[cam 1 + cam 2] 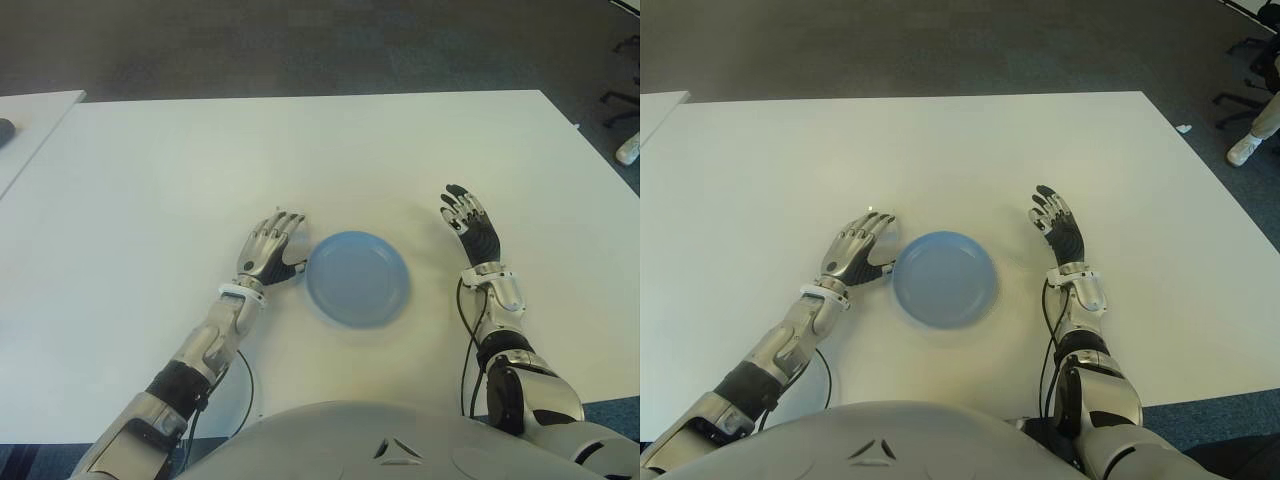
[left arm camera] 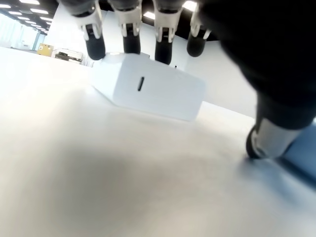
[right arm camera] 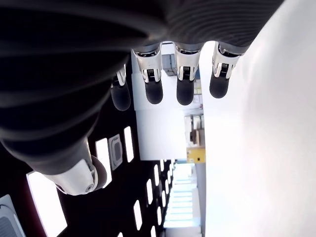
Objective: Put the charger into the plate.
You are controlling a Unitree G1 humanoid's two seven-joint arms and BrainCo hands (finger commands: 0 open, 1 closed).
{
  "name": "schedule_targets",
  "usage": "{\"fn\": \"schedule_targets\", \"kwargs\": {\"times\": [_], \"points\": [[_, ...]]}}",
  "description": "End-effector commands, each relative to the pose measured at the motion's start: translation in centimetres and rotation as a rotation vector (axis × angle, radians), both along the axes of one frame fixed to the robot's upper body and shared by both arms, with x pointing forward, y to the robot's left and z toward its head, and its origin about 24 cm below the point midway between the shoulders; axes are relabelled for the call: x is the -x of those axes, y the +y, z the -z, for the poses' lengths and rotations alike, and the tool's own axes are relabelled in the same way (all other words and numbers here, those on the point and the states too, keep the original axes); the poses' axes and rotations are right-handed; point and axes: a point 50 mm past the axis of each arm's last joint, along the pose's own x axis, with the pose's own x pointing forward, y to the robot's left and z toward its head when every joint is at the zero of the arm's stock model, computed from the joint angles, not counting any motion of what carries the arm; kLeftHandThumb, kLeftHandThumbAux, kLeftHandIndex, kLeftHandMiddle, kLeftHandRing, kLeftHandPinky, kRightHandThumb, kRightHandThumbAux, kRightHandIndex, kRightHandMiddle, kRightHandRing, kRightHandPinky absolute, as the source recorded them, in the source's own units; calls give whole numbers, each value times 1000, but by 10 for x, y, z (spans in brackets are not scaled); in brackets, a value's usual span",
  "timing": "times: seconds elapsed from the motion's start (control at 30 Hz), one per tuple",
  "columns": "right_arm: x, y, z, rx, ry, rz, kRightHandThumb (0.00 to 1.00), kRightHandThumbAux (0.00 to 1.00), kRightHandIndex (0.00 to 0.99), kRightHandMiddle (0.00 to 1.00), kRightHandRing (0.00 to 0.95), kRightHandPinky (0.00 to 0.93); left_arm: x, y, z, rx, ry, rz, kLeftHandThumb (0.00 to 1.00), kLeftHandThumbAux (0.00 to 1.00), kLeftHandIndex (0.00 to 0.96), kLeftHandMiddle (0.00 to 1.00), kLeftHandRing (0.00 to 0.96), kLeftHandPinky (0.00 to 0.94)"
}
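white charger [image 2: 148,89] on white table [image 1: 150,180], beneath left hand [image 1: 268,255], just left of blue plate [image 1: 357,277]; fingertips [image 2: 163,52] curled over top edge, thumb apart, grip not closed. likely light, rigid, smooth-sided; pinch across broad flat faces. eye views hide charger under hand. right hand [image 1: 470,228] right of plate, fingers spread, empty.
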Motion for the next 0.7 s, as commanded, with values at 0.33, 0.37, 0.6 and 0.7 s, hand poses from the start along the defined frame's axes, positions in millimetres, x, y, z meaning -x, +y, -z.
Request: {"fn": "schedule_targets", "kwargs": {"times": [0.33, 0.37, 0.6, 0.7], "points": [[28, 20, 37, -80, 157, 3, 248, 666, 121, 101, 80, 65, 23, 1, 10, -53, 64, -15, 6, 568, 83, 116, 100, 103], [28, 20, 37, -80, 157, 3, 248, 666, 121, 101, 80, 65, 24, 1, 10, -54, 62, -14, 4, 565, 82, 114, 96, 97], [27, 21, 37, -80, 159, 3, 248, 666, 121, 101, 80, 65, 36, -4, 7, -62, 63, -21, 0, 562, 83, 113, 84, 72], [27, 21, 37, -80, 159, 3, 248, 666, 121, 101, 80, 65, 38, -5, 7, -70, 73, -29, 0, 561, 79, 109, 80, 69]]}}
